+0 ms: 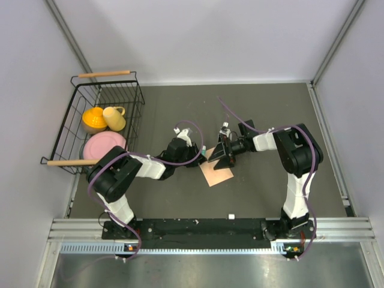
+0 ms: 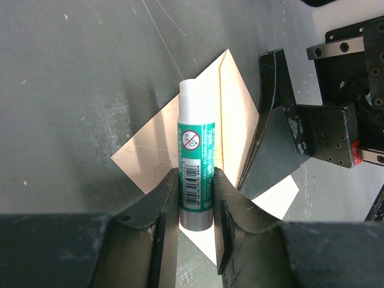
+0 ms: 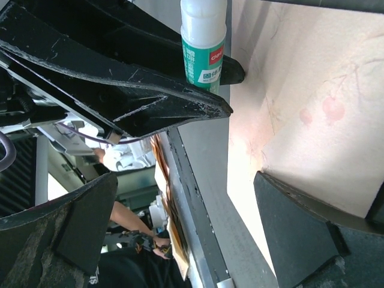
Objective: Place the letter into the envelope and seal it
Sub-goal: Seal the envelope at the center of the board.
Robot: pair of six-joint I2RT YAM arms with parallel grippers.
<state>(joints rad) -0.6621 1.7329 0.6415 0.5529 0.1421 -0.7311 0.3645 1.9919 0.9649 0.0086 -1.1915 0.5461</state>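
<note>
- Pink paper envelope lies flat on the dark grey table, in the middle, between the two grippers
- It sits turned like a diamond, with one corner pointing at the near edge of the table
- The grippers cover part of it, so I cannot tell which way its long side runs
- Left gripper pinches a glue stick between its fingers
- The glue stick lies across the fingers, its white end pointing out over the envelope
- Right gripper has its fingers spread wide, holding nothing
- One of its fingers is at the envelope's edge, just beside the glue stick
</note>
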